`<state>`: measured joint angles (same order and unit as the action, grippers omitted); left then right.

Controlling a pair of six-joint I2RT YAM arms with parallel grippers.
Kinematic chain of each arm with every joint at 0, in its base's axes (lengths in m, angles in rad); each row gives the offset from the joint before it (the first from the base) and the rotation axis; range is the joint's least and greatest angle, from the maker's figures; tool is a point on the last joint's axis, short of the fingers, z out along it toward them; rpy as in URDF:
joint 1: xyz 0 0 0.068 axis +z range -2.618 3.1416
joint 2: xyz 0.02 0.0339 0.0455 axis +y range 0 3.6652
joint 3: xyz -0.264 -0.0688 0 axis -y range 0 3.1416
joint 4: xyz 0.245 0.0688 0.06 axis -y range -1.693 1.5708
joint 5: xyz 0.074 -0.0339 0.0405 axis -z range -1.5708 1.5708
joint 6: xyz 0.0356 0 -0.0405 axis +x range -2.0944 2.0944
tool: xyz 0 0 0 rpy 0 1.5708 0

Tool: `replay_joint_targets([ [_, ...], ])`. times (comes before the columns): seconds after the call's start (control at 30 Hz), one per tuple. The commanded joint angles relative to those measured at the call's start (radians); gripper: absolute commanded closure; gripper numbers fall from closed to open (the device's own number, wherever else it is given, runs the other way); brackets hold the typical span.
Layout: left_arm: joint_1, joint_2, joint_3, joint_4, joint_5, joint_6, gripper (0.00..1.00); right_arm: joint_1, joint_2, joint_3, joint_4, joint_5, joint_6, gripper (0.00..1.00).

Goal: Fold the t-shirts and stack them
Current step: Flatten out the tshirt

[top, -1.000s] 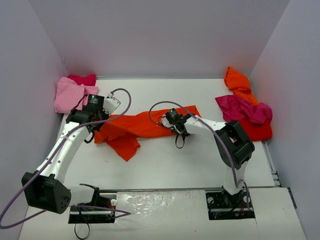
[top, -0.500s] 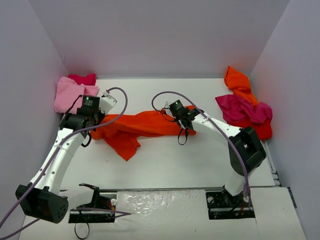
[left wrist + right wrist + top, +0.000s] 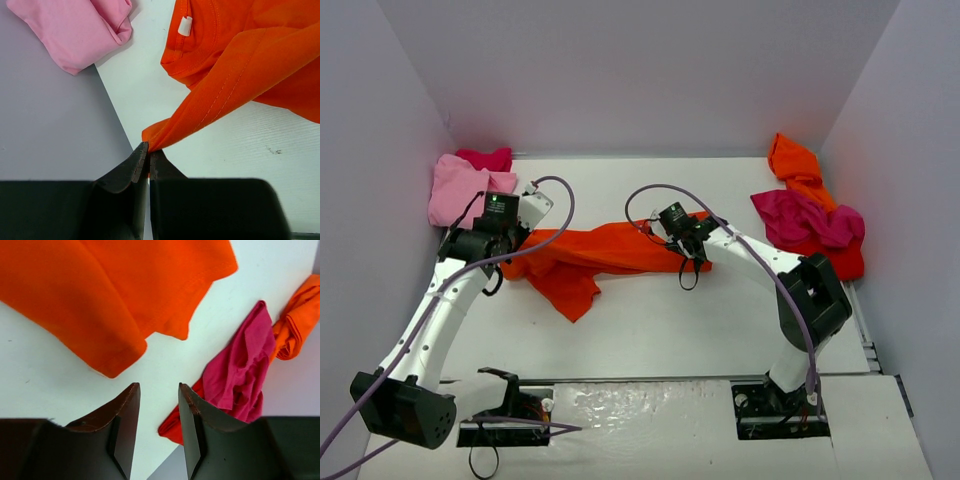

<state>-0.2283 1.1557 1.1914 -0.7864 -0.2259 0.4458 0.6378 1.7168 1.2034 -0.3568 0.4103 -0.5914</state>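
No words or numbers can be read anywhere; the orange t-shirt (image 3: 240, 60) has a small white tag (image 3: 185, 25) at its neck; the tag looks blank.

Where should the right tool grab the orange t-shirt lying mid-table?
On the orange t-shirt, probably the right-end corner, from above: it lies flat and loose just ahead of the open right tool, opposite the end the left tool pinches.
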Motion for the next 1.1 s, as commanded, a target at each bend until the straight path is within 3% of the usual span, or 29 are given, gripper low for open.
replay_joint_targets([
  [0.0,-0.007,-0.013,0.012,0.036,-0.03,0.011,1.0,0.019,-0.012,-0.006,-0.06,-0.09,0.034,0.66],
  [0.4,-0.008,-0.021,-0.006,0.029,-0.033,0.008,1.0,0.052,0.084,-0.056,-0.045,-0.114,0.056,0.66],
  [1.07,-0.008,-0.017,-0.042,0.053,-0.043,0.019,1.0,0.049,0.187,-0.068,0.039,0.086,0.056,0.69],
])
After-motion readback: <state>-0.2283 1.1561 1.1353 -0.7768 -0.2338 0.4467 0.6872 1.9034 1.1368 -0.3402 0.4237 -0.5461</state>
